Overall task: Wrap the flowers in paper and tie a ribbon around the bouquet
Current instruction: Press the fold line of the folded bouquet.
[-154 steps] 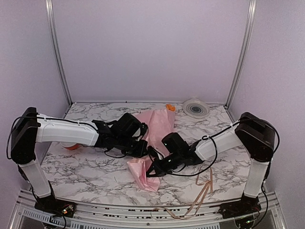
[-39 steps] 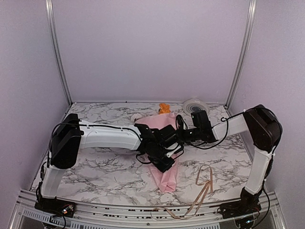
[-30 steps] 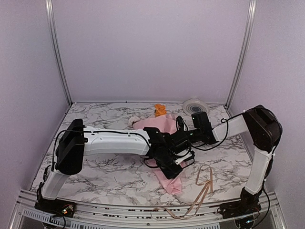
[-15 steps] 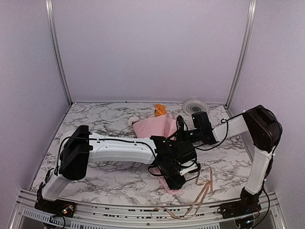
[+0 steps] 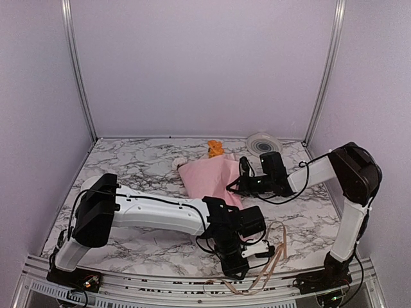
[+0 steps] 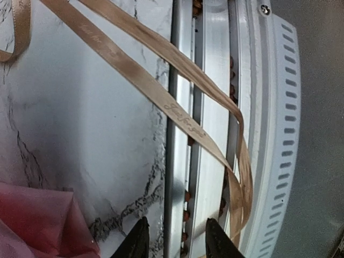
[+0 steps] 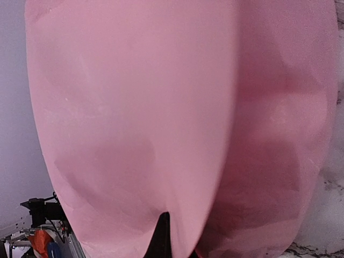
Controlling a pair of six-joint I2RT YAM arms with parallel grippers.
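Left wrist view: the left gripper (image 6: 177,242) holds its two dark fingertips (image 6: 138,241) partly apart with nothing between them. They hang over the aluminium rail (image 6: 215,43) at the near edge of the marble table (image 6: 80,134), and I cannot make out that they touch anything. The ribbon (image 6: 161,101) lies just to their right as two tan strands that cross from the marble over the rail and fold back in a loop on the near side. Cursive lettering is printed along one strand, too small and slanted to read with certainty. A corner of the pink paper (image 6: 37,226) shows on the far side of the fingers.

In the right wrist view the right gripper (image 7: 163,236) is closed tight, its tips pinching a fold of the paper. The sheet fills nearly the whole view and hides the stems.

From above, the paper lies mid-table toward the far side, with the right gripper at its right edge. The flowers (image 5: 214,149) show only as heads at its far edge, one orange and one pale. The left gripper's fingers are hidden beneath its own wrist there. A round white-grey disc (image 5: 263,144) sits at the far right.
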